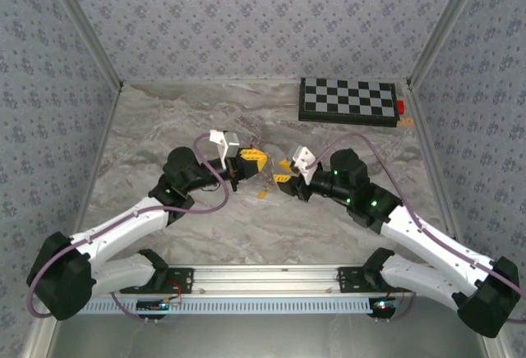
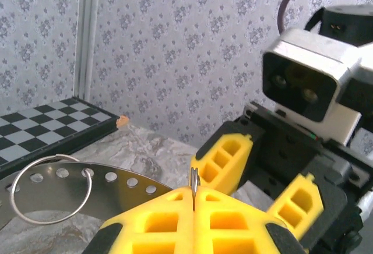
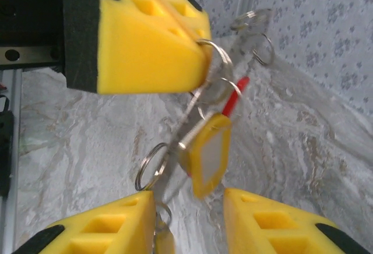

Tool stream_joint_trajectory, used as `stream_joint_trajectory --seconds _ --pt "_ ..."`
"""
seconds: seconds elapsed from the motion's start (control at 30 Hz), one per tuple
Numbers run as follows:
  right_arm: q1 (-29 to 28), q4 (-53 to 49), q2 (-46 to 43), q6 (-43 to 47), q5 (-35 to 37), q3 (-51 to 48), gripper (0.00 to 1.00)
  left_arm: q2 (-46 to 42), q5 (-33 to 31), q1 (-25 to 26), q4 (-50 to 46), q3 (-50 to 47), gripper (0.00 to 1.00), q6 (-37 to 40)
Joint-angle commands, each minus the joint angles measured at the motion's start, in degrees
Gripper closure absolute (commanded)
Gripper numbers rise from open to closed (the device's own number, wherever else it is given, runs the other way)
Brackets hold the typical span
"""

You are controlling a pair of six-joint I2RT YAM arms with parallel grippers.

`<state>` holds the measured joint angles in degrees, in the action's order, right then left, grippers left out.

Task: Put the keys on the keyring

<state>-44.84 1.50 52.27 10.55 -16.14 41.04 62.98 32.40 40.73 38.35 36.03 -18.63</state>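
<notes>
Seen from above, the two arms meet over the middle of the table (image 1: 156,128). The left gripper (image 1: 246,163) and right gripper (image 1: 288,174) are nearly tip to tip, and a chessboard (image 1: 349,99) lies at the far right corner. What hangs between them is only a small orange speck there. The right wrist view makes it clear: the left gripper's fingers are pressed together on the keyring (image 3: 235,98), part red and part grey metal, held up above the table. The yellow key (image 3: 207,155) dangles from it, tilted. The right gripper's own fingers stand apart below the key, gripping nothing. What looks like the tan key (image 3: 164,241) sits against one finger, cut off by the frame. The left wrist view adds a thin metal edge pinched between the closed fingertips, and a grey wire ring (image 2: 17,204) off to the left.
</notes>
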Motion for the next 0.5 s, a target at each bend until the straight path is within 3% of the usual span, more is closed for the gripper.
stream_joint_trajectory --seconds 0.0,0.17,0.47 --pt "-2.88 7.86 -0.55 2.42 8.22 -0.60 0.64 -0.80 -2.77 0.75 5.82 1.00 1.00 -1.29" --pt "-5.54 10.50 -0.39 4.78 13.33 -0.83 0.65 -0.31 -2.61 1.66 5.95 1.63 1.00 -1.41" --pt "-7.80 11.88 -0.45 7.03 16.56 -1.09 0.80 -0.49 -3.02 1.98 5.42 1.89 1.00 -1.32"
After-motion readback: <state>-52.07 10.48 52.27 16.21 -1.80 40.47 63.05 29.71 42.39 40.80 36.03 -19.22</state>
